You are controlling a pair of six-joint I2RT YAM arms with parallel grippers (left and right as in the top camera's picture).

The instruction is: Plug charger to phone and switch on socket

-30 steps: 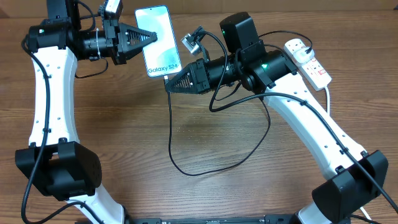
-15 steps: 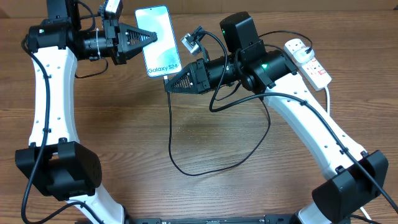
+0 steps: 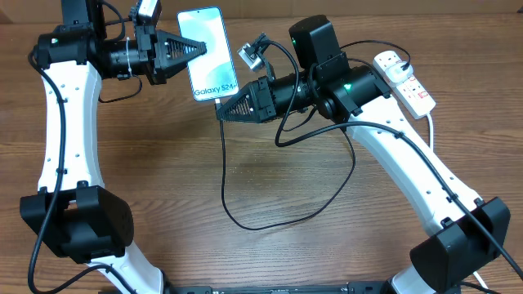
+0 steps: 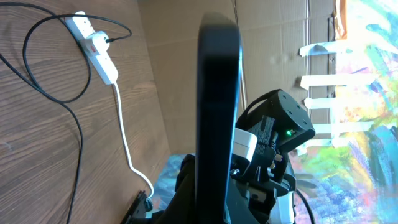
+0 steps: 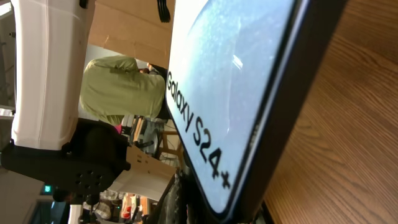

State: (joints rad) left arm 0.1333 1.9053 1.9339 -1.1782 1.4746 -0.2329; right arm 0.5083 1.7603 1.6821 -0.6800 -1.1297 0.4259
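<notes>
The phone (image 3: 208,51), blue-teal screen up, is held off the table by my left gripper (image 3: 194,49), which is shut on its left edge. In the left wrist view the phone (image 4: 217,112) shows edge-on. My right gripper (image 3: 222,110) is shut on the tip of the charger, right at the phone's bottom edge; a little of the tip itself is visible. The black charger cable (image 3: 225,180) hangs down and loops over the table toward the socket (image 3: 404,77) at the far right. The right wrist view shows the phone's screen (image 5: 230,74) very close.
The socket's white cord (image 3: 431,131) runs down along the right arm. The left wrist view shows the socket (image 4: 93,43), its white cord (image 4: 124,137) and the black cable (image 4: 74,124) on the wooden table (image 3: 163,204).
</notes>
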